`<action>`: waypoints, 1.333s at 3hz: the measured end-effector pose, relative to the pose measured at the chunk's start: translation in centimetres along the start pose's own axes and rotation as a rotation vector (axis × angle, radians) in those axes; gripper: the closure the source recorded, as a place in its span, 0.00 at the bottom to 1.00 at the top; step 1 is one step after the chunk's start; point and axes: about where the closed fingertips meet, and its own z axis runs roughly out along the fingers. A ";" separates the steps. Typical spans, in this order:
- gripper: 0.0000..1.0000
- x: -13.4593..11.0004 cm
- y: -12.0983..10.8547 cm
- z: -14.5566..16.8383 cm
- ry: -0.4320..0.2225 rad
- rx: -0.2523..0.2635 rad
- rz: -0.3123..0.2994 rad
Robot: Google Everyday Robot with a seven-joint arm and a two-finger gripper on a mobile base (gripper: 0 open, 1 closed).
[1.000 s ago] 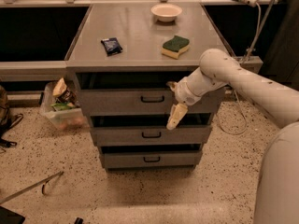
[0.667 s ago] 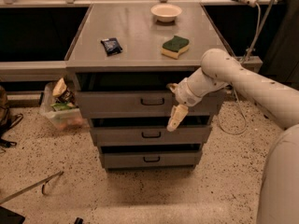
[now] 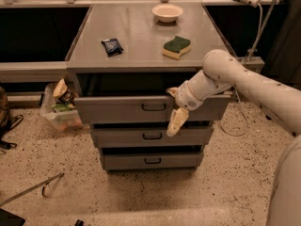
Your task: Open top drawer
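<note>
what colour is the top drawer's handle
Black: the small loop handle on the grey metal top drawer, camera view. The gripper hangs beside it.

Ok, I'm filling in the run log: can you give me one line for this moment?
top drawer: partly pulled out | gripper: at its front edge, right of the handle | arm: reaching in from the right

The one camera sits high and in front of the cabinet (image 3: pixel 141 41), looking down at a slant onto its flat grey top and its three drawer fronts. It views from middling range: the whole cabinet fills the centre of the frame, with speckled floor (image 3: pixel 56 173) across the bottom. The robot's arm (image 3: pixel 249 81) enters from the right edge and lower right corner. The gripper (image 3: pixel 175 107) lies just right of centre, against the front of the top drawer (image 3: pixel 117 109).
</note>
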 end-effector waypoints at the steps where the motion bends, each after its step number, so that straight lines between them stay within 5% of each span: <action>1: 0.00 0.0 0.9 0.4 -0.003 -0.035 0.015; 4: 0.00 -0.9 3.2 0.2 -0.027 -0.085 0.046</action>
